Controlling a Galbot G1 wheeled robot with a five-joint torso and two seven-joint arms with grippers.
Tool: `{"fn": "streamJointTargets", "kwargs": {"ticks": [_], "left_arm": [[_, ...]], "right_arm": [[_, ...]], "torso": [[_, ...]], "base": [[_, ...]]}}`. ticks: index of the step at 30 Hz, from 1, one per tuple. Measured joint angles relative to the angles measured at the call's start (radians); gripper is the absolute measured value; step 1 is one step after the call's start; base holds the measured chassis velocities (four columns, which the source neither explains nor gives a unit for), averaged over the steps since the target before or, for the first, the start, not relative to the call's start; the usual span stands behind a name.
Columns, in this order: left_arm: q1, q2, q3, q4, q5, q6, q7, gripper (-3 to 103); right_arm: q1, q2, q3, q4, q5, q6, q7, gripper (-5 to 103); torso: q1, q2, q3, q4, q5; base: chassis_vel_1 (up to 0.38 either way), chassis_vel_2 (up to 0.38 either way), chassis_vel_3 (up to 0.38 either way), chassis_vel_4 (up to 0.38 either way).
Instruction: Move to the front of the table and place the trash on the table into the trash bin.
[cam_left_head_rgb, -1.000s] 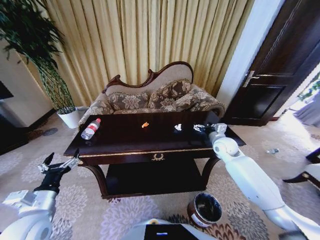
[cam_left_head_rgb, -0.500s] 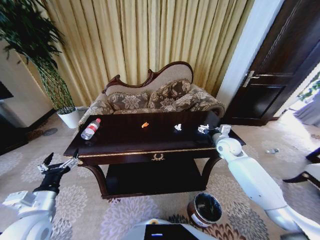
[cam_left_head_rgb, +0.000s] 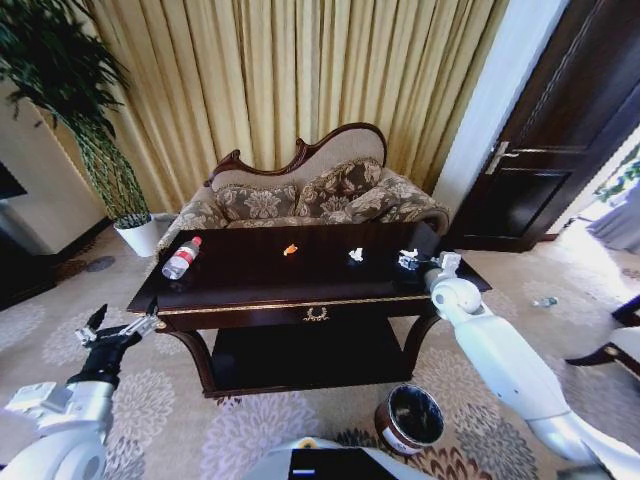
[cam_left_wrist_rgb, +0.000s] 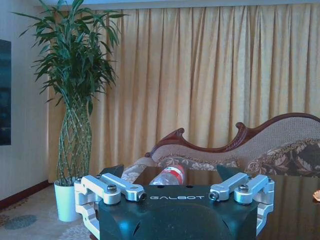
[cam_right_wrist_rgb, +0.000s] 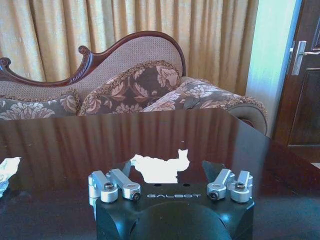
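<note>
Paper (cam_right_wrist_rgb: 161, 167) sits between the spread right tool (cam_right_wrist_rgb: 170, 172), its lower edge hidden.

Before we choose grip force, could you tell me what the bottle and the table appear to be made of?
The bottle looks like thin clear plastic: see-through body, red cap and label. The table looks like dark lacquered wood with gold trim: its glossy top mirrors the curtain.

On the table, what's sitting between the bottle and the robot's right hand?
In the head view, an orange scrap and a crumpled white paper bit lie between the bottle and the right hand, with bare dark tabletop around them.
</note>
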Motion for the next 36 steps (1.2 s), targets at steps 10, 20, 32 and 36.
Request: {"fn": "streamJointTargets", "kwargs": {"ticks": [10,20,32,36], "left_arm": [[0.001,-0.002,-0.002,0.005,0.015,-0.014,0.0,100],[0.003,-0.003,-0.007,-0.003,0.012,-0.016,0.0,100],[0.005,-0.005,-0.014,-0.006,0.009,-0.022,0.0,100],[0.006,-0.007,-0.01,-0.007,0.009,-0.024,0.001,100]], "right_arm": [[-0.016,-0.003,0.003,0.0,-0.018,0.008,-0.005,68],[-0.019,0.012,-0.004,0.002,-0.029,0.008,-0.007,68],[-0.019,0.022,-0.01,-0.002,-0.038,0.01,-0.006,57],[-0.024,0.023,-0.01,-0.002,-0.044,0.017,-0.006,46]], "torso": [[0.0,0.0,0.0,-0.0001,0.0],[0.0,0.0,0.0,0.0,0.0],[0.0,0.0,0.0,-0.0001,0.0],[0.0,0.0,0.0,-0.0001,0.0]], "base": [[0.0,0.0,0.0,0.0],[0.0,0.0,0.0,0.0],[0.0,0.0,0.0,0.0],[0.0,0.0,0.0,0.0]]}}
